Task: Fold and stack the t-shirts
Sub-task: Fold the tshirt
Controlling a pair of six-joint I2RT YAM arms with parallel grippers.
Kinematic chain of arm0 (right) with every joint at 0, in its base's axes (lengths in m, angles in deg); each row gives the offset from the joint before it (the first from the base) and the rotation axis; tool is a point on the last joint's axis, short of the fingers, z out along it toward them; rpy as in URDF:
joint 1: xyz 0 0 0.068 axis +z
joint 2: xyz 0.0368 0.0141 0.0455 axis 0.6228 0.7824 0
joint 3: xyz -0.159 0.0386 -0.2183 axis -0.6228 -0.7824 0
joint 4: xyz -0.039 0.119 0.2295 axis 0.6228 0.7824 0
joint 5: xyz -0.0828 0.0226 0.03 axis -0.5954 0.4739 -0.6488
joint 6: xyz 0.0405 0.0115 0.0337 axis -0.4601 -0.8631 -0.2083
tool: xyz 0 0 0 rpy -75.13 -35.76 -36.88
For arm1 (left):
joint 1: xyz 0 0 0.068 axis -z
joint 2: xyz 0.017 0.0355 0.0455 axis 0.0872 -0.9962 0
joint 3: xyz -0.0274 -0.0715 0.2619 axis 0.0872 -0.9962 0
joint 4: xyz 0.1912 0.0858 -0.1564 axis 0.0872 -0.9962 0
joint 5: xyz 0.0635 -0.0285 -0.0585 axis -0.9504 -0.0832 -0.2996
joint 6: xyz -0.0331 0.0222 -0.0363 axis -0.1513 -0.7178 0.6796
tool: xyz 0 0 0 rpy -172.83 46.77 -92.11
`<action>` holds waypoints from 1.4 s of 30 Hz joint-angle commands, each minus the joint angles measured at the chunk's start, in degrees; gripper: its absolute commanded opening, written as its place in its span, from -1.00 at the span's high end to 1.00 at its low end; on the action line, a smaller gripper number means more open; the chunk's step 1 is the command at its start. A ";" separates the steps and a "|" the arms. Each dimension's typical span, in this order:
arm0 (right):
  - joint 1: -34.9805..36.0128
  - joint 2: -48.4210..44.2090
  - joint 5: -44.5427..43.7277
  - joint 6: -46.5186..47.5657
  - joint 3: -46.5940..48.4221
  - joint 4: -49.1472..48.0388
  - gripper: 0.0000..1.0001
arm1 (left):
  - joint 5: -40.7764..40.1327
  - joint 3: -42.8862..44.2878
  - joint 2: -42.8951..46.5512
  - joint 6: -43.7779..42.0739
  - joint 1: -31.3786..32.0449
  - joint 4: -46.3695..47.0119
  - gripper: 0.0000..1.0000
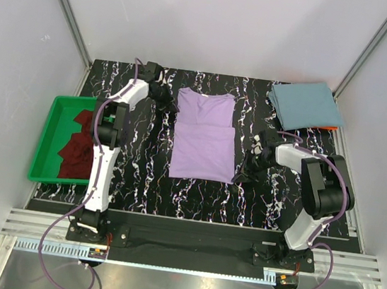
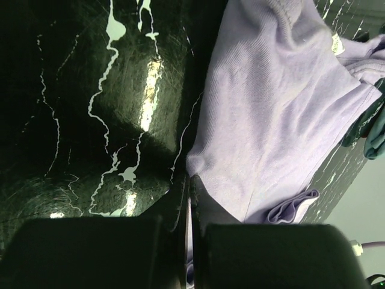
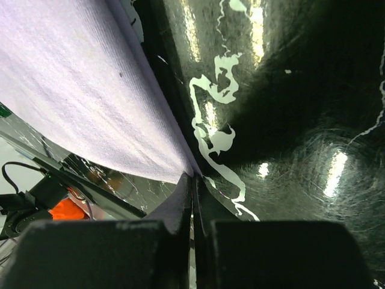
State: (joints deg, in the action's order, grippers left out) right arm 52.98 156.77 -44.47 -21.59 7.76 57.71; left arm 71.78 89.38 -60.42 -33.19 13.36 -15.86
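A lavender t-shirt (image 1: 205,135) lies flat in the middle of the black marbled table, its sleeves folded in. My left gripper (image 1: 169,101) is at its left edge, shut on the lavender cloth (image 2: 271,102); the left wrist view shows the fabric pinched between the tips (image 2: 191,180). At the shirt's near right corner my right gripper (image 1: 240,177) is shut on that corner (image 3: 194,177), with the lavender cloth (image 3: 90,90) stretching away from it. A folded teal-blue t-shirt (image 1: 304,106) rests at the back right. The maroon t-shirt (image 1: 79,144) lies crumpled in a green tray (image 1: 45,141) at the left.
An orange item (image 1: 331,127) peeks out under the teal-blue shirt's near edge. Grey walls with metal rails enclose the table on three sides. Both arm bases stand on the near edge.
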 commanded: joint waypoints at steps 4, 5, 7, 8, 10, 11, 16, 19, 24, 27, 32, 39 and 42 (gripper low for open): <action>0.04 -3.34 -1.34 -1.66 -2.10 -0.32 1.00 | -0.39 2.58 0.57 -0.29 -0.89 0.77 1.00; -0.04 -3.69 -1.78 -2.19 -2.71 -0.59 1.00 | -0.74 2.58 0.75 -0.37 -0.98 0.42 1.00; -0.04 -3.87 -2.23 -2.54 -4.12 -1.29 1.00 | -0.40 2.14 0.75 -0.11 -1.15 0.32 1.00; 0.13 -3.87 -2.23 -2.89 -4.47 -1.46 1.00 | 0.04 2.05 0.92 -0.02 -1.15 0.93 1.00; 0.04 -4.04 -1.79 -3.16 -4.83 -1.99 1.00 | 2.40 1.88 1.10 -0.11 -1.15 1.20 1.00; 0.04 -4.31 -1.53 -3.42 -4.83 -1.99 1.00 | 3.38 1.96 1.62 -0.20 -1.15 1.20 0.77; -0.04 -4.92 0.05 -4.13 -3.51 -1.03 0.67 | 4.53 -0.48 6.62 -3.62 -1.85 -1.95 0.17; 0.04 -5.98 0.67 -5.44 -3.25 -0.32 0.21 | 0.07 -6.70 12.86 -5.64 -2.82 -7.22 0.02; 0.04 -8.97 -0.20 -5.62 -1.06 3.97 -0.05 | -3.04 -26.12 27.79 -6.79 -2.30 -7.69 0.01; 0.04 -8.53 0.15 -5.01 -0.08 4.51 -0.08 | -2.68 -38.44 35.88 -7.23 -0.11 -5.39 0.00; 0.04 -5.11 2.87 -5.79 -1.57 0.48 0.01 | -0.31 -50.84 43.45 -6.97 4.38 -1.62 -0.03; 0.13 -4.22 4.28 -6.15 -3.59 -1.99 0.17 | 1.11 -63.24 48.64 -2.31 7.10 4.19 -0.07; 0.04 -4.22 4.01 -5.97 -4.65 -1.90 0.22 | 0.66 -65.79 49.18 -1.70 9.38 5.15 -0.08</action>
State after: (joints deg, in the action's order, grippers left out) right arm 52.98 152.73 -41.89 -27.16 3.98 57.17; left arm 71.41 24.29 -14.78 -36.54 20.71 -15.47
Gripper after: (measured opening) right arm 0.394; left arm 0.536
